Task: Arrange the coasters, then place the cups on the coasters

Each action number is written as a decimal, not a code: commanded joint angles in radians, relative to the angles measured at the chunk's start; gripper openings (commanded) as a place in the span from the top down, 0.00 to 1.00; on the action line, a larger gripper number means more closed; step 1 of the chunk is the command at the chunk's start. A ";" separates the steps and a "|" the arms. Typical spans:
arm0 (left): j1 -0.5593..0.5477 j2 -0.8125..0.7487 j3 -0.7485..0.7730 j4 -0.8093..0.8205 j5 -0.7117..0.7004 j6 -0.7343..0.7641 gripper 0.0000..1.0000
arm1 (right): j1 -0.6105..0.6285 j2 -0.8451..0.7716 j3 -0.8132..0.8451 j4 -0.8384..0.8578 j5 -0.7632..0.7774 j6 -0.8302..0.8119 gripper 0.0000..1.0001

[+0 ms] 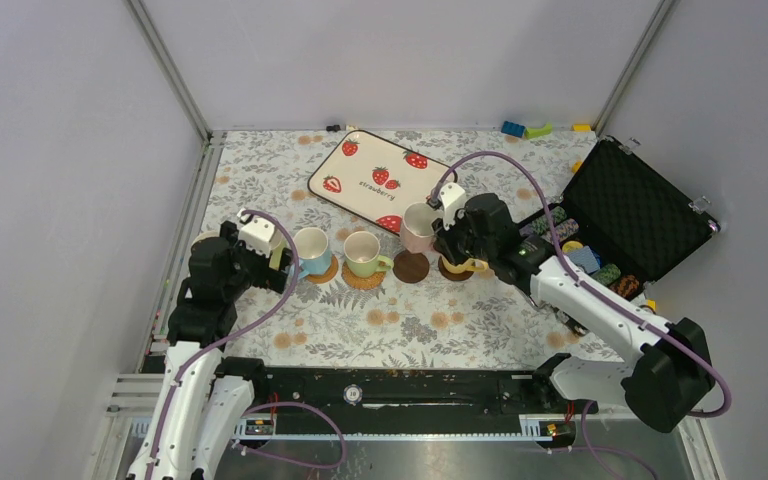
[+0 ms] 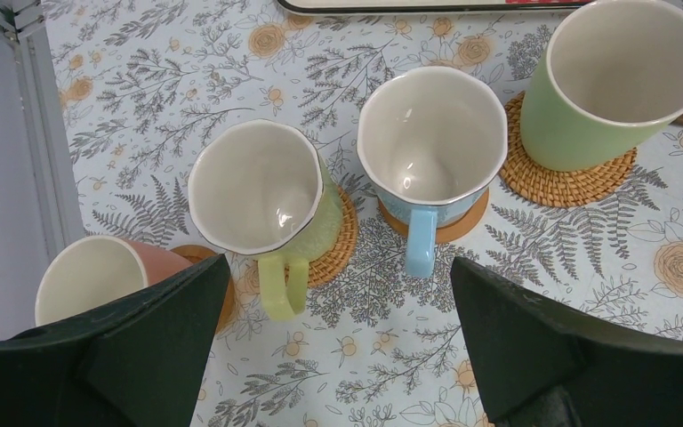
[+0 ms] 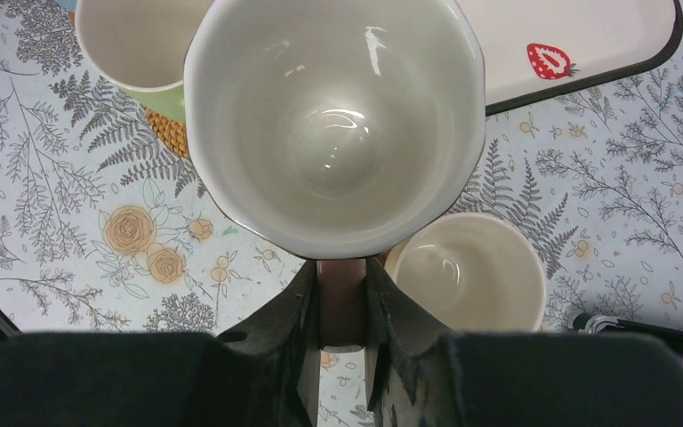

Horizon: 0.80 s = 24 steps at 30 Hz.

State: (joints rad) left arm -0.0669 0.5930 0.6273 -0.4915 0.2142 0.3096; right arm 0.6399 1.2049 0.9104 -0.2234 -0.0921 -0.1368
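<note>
— What do we have, biggest thing first?

— The floral table [image 1: 460, 325]. An open black case [image 1: 640, 210] sits at its right edge, and the tray [image 1: 360, 170] lies askew toward the far edge, near the middle.

— And our grippers?

— Our left gripper [image 2: 338, 294] hangs near the left edge, its fingers [image 2: 142, 356] spread wide with nothing between them. Our right gripper [image 3: 342, 311] is pinching the handle of the pink cup [image 3: 333, 116], which is upright, just off the tray's near edge.

— Is that cup on a coaster?

— No, its base touches nothing. From above, a dark coaster [image 1: 411, 267] lies bare just in front of it.

— Where are the other cups?

— We see them in a row across the middle of the table, all upright. From the left edge:
  - a salmon cup [image 2: 98, 276] on a brown coaster [image 2: 197, 254]
  - a lime cup [image 2: 258, 191] on a woven coaster [image 2: 340, 236]
  - a blue cup [image 2: 431, 138] on a tan coaster [image 2: 464, 224]
  - a green cup [image 2: 622, 71] on a second woven coaster [image 2: 569, 182]

— And past the bare coaster?

— A yellow cup [image 3: 467, 271] stands there, right beneath our right gripper. It is the cup nearest the case.
</note>
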 commanded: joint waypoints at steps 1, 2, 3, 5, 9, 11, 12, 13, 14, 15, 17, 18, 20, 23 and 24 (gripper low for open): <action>-0.001 -0.017 -0.006 0.045 0.007 -0.001 0.01 | 0.008 0.005 -0.004 0.212 -0.002 0.011 1.00; -0.001 -0.018 -0.005 0.045 0.007 -0.001 0.01 | 0.010 0.011 -0.007 0.213 0.000 0.006 1.00; -0.001 -0.020 -0.006 0.046 0.006 -0.001 0.01 | 0.012 0.016 -0.010 0.213 -0.001 0.002 1.00; 0.000 -0.021 -0.006 0.045 0.005 -0.004 0.01 | 0.015 0.024 -0.018 0.213 -0.009 -0.005 1.00; 0.000 -0.020 -0.008 0.045 0.009 -0.003 0.01 | 0.020 0.033 -0.037 0.213 -0.045 -0.024 1.00; 0.002 -0.020 -0.006 0.045 0.008 -0.002 0.01 | 0.021 0.038 -0.045 0.213 -0.061 -0.033 1.00; 0.002 -0.022 -0.008 0.045 0.008 -0.003 0.01 | 0.021 0.041 -0.048 0.213 -0.070 -0.038 1.00; 0.002 -0.023 -0.007 0.045 0.008 -0.003 0.01 | 0.021 0.044 -0.051 0.214 -0.077 -0.043 1.00; 0.003 -0.024 -0.006 0.044 0.008 -0.003 0.01 | 0.023 0.049 -0.055 0.213 -0.085 -0.048 1.00; 0.003 -0.023 -0.005 0.044 0.008 -0.003 0.01 | 0.024 0.053 -0.057 0.213 -0.092 -0.055 1.00; 0.004 -0.024 -0.006 0.044 0.009 -0.003 0.01 | 0.029 0.064 -0.057 0.213 -0.103 -0.068 1.00; 0.005 -0.024 -0.006 0.044 0.010 -0.003 0.01 | 0.031 0.068 -0.057 0.212 -0.107 -0.074 1.00; 0.004 -0.024 -0.006 0.044 0.009 -0.003 0.01 | 0.035 0.076 -0.057 0.210 -0.109 -0.078 1.00; 0.004 -0.023 -0.006 0.044 0.011 -0.002 0.01 | 0.035 0.087 -0.057 0.212 -0.100 -0.081 1.00; 0.004 -0.023 -0.005 0.044 0.010 -0.003 0.01 | 0.036 0.091 -0.058 0.213 -0.094 -0.081 1.00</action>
State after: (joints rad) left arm -0.0669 0.5823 0.6273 -0.4915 0.2138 0.3096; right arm 0.6640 1.3022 0.8303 -0.1432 -0.1680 -0.1944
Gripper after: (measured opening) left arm 0.985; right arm 0.236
